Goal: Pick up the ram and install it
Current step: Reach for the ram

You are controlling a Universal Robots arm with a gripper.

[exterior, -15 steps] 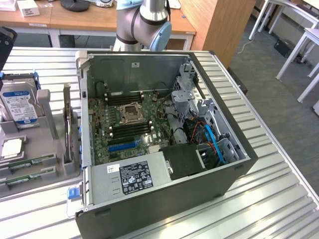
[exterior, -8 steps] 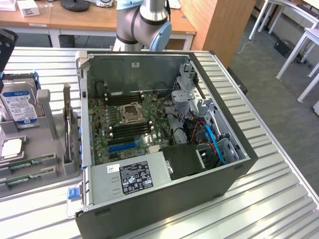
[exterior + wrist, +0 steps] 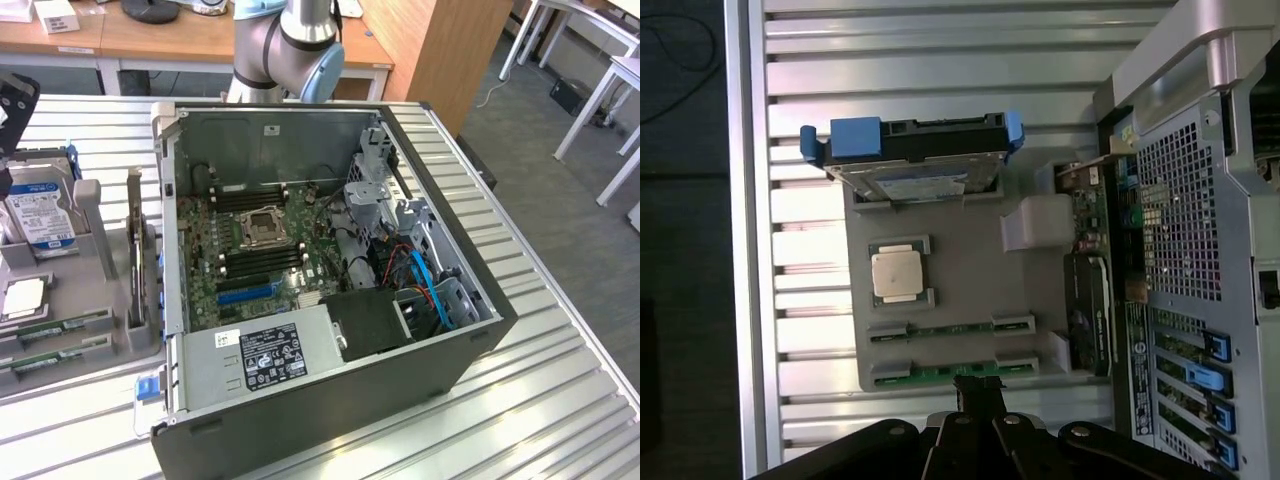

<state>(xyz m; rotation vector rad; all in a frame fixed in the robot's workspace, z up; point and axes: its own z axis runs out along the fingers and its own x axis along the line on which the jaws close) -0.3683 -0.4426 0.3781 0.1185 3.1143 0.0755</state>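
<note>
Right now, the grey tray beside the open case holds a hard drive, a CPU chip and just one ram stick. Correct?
Not one: the wrist view shows two in the tray, a first ram stick and a second ram stick beside it. The rest stands.

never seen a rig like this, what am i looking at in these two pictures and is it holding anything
It is a robot arm with a gripper, at a metal table. One picture is from a camera off to the side; the other from a camera on the arm's wrist, facing the table. On the table stands an open computer case, and beside it a grey tray with a hard drive, a CPU and ram, two green sticks. The gripper is shut, holds nothing, and hovers by one stick.
</note>
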